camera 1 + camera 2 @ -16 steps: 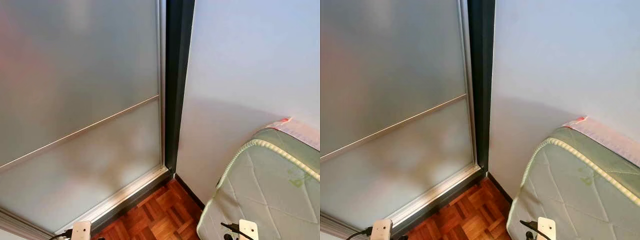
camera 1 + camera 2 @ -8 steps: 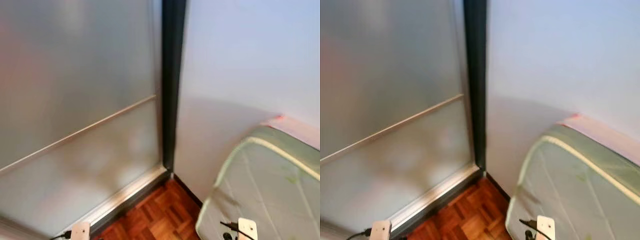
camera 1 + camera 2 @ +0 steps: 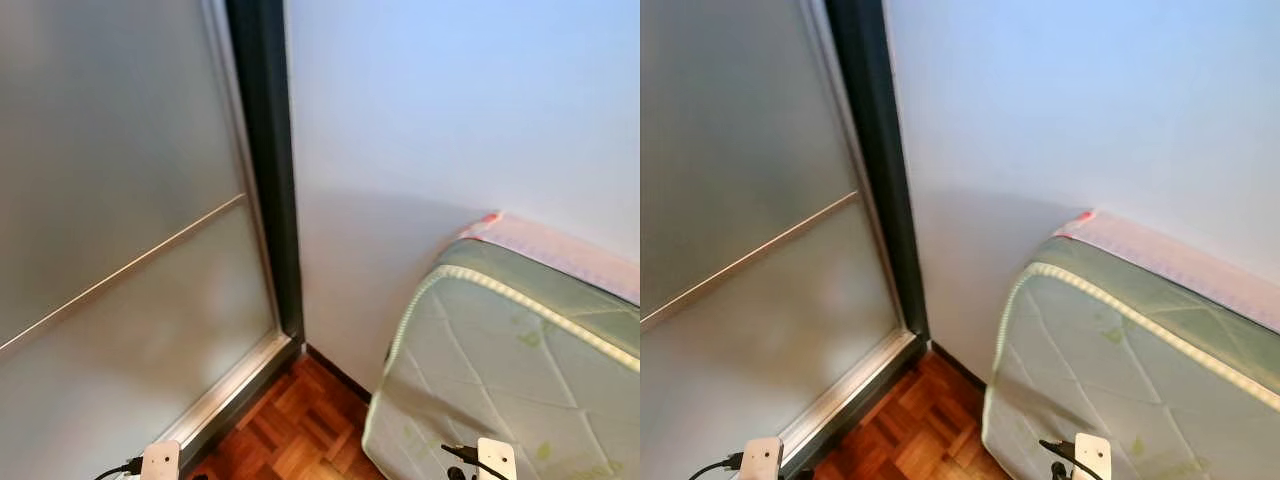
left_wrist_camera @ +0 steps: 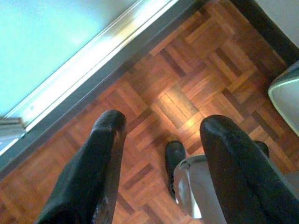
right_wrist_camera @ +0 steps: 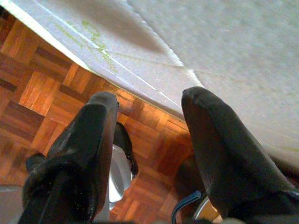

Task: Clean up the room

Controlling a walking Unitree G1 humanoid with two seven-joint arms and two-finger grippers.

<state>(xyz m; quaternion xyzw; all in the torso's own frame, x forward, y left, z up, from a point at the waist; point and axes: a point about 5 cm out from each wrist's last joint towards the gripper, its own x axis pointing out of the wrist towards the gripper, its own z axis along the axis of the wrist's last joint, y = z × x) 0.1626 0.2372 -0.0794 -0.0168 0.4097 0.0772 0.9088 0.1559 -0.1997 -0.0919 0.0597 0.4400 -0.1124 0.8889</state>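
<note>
A pale green quilted mattress (image 3: 500, 350) with a pink sheet (image 3: 560, 248) on top stands against the white wall (image 3: 450, 100) on the right. My left gripper (image 4: 163, 123) hangs open and empty over the parquet floor (image 4: 187, 70), near the door's metal track (image 4: 88, 56). Open and empty too, my right gripper (image 5: 149, 98) hangs beside the mattress side (image 5: 224, 46). Both wrists show as white blocks at the lower edge of the left eye view, the left wrist (image 3: 160, 461) and the right wrist (image 3: 495, 459).
A frosted glass sliding door (image 3: 110, 200) with a dark frame (image 3: 265, 170) fills the left. A narrow strip of parquet floor (image 3: 300, 430) runs between the door and the mattress. My own foot (image 4: 175, 154) is below the left gripper.
The camera has turned to the right: door frame and mattress have shifted left in the picture, and more of the mattress shows. The arms hang as before.
</note>
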